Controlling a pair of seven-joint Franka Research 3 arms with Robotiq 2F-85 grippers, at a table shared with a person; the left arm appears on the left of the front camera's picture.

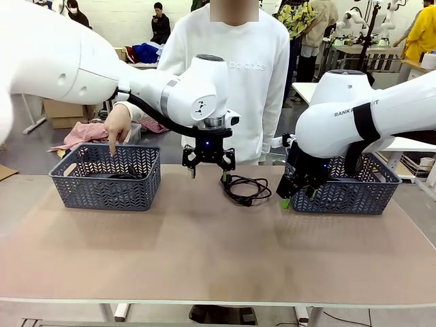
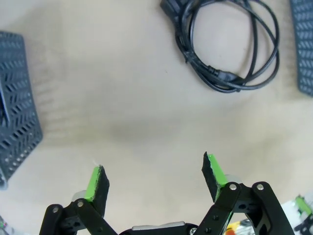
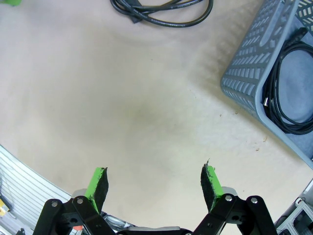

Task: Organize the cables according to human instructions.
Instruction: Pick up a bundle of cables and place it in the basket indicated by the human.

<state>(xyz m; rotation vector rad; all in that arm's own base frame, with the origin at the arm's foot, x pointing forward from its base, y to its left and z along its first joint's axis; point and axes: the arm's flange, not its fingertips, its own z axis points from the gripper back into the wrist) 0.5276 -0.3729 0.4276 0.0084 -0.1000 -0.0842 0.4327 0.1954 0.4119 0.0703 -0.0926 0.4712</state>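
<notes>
One coiled black cable (image 1: 246,188) lies on the table between the two baskets; the left wrist view has it at top right (image 2: 230,46), and the right wrist view catches it at the top edge (image 3: 166,13). Another cable (image 3: 292,95) rests inside the right basket (image 1: 347,194). A dark coil (image 1: 117,176) lies in the left basket (image 1: 105,184). My left gripper (image 1: 208,172) hangs open just left of the loose cable, holding nothing (image 2: 154,176). Open and empty, my right gripper (image 1: 298,197) hovers at the right basket's near-left corner (image 3: 154,183).
A person in a white sweatshirt stands at the far side, one hand (image 1: 117,129) pointing a finger down into the left basket. The left basket's wall (image 2: 17,107) and the right basket's wall (image 3: 254,68) flank bare tabletop.
</notes>
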